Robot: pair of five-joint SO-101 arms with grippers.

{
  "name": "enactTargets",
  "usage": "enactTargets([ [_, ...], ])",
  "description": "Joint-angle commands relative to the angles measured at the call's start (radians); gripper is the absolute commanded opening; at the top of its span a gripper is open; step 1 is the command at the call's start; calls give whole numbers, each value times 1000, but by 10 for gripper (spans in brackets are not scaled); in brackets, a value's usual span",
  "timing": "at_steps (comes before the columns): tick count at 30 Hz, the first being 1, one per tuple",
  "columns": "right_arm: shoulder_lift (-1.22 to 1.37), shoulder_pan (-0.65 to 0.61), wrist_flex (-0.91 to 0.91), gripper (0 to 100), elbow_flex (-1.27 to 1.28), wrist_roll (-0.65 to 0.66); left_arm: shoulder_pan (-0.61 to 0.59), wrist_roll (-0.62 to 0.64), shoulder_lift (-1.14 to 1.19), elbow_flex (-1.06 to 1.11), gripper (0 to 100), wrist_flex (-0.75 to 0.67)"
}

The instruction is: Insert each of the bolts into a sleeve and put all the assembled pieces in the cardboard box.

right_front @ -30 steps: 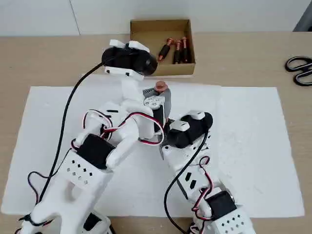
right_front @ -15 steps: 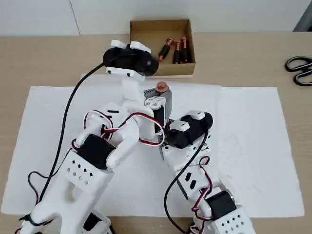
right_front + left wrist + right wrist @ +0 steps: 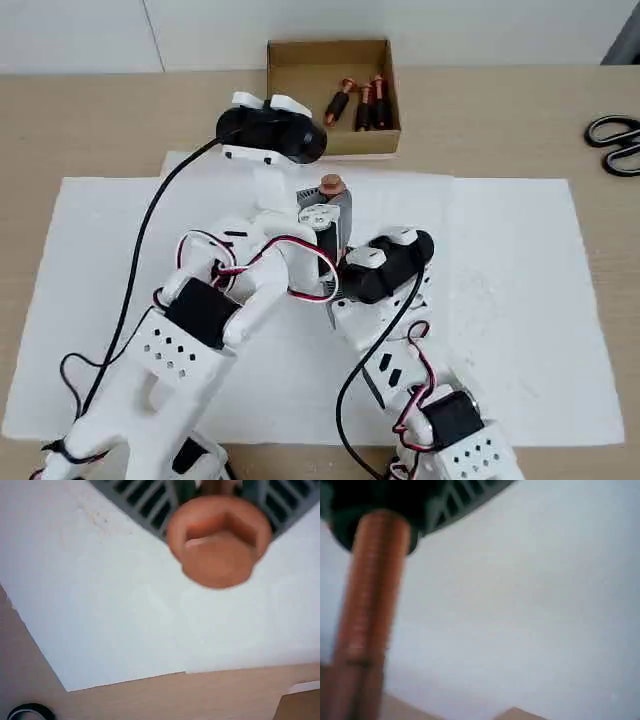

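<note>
My L gripper was clenched on the bolt, just 6 o'clock of the cardboard box. My R gripper grasped the black sleeve, w/ the bolt's thread poking out. 3 assembled pcs lay in the box's 3 o'clock side.

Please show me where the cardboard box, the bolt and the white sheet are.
cardboard box [image 3: 300, 85], high view, on its bare floor.
bolt [image 3: 217, 545], left wrist view, on the middle of its head.
white sheet [image 3: 520, 300], high view, on a bare part.

No text, label or number can be read anywhere.
</note>
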Motion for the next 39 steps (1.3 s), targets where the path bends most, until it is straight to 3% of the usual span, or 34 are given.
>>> enactTargets([
  [1, -19, -5, -21, 4, -15, 9, 0, -2, -21, -4, 6, -17],
  [7, -19, -5, -21, 4, -15, 9, -2, -64, -23, -5, 6, -18],
  [39, -21, -7, -19, 4, -15, 8, 0, -60, -23, 62, 6, -54],
])
